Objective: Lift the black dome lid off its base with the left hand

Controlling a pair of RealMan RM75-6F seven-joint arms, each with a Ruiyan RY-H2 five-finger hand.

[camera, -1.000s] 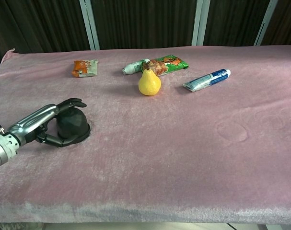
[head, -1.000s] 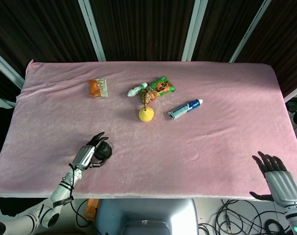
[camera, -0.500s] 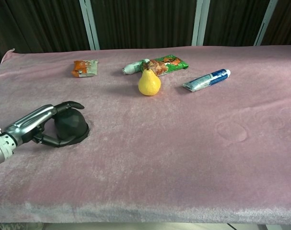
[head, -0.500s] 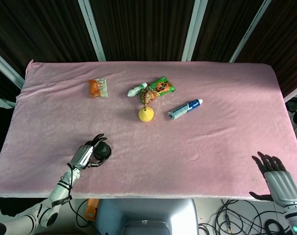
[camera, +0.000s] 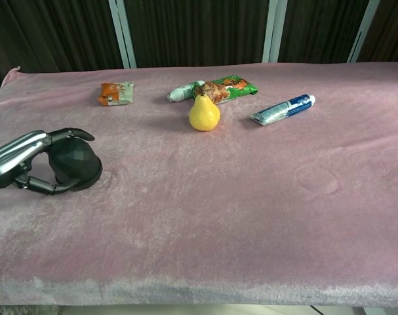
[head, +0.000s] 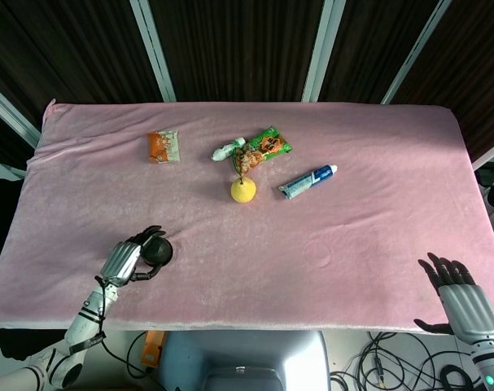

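1. The black dome lid (camera: 75,164) is seen at the left edge of the chest view, low on the pink tablecloth (camera: 251,216); in the head view it lies at lower left (head: 159,252).
2. The left hand (camera: 25,164) is curled around the lid, fingers arched over its top and thumb hooked at its near side; the lid is gripped. Whether it is clear of the cloth cannot be told; no separate base is made out.
3. The right hand (head: 462,297) is seen at lower right of the head view, past the table edge, fingers spread apart, nothing held.
4. A yellow pear (camera: 204,113) stands upright at upper centre.
5. A green snack packet (camera: 228,87) lies just behind the pear.
6. A blue-and-white tube (camera: 282,109) lies to the pear's right.
7. An orange packet (camera: 116,92) lies at upper left.
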